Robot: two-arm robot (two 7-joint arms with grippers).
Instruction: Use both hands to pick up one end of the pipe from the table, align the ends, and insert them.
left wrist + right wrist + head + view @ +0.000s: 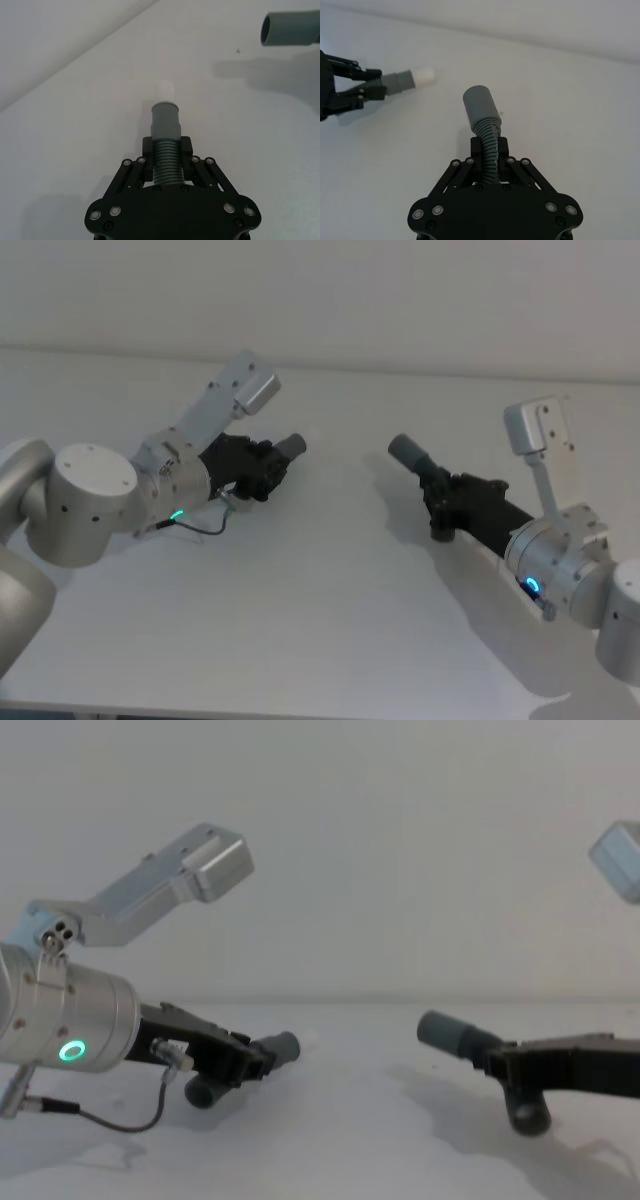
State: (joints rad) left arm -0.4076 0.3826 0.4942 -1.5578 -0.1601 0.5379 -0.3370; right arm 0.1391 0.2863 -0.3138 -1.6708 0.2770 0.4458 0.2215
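Each gripper holds one piece of the pipe over the white table (330, 620). My left gripper (266, 469) (165, 151) is shut on the ribbed hose just behind a grey cuff (165, 119) with a narrow white tip (165, 90). My right gripper (441, 491) (489, 150) is shut on the other ribbed piece, behind a grey socket cuff (408, 451) (480, 104). The two ends point roughly toward each other across a clear gap at mid-table. In the chest view, the left cuff (283, 1047) sits lower than the right cuff (447, 1032).
Each piece's free end hangs below its gripper, the left one (200, 1092) and the right one (528, 1112), close to the table. A thin cable (205, 530) loops by the left wrist. A plain wall stands behind the table.
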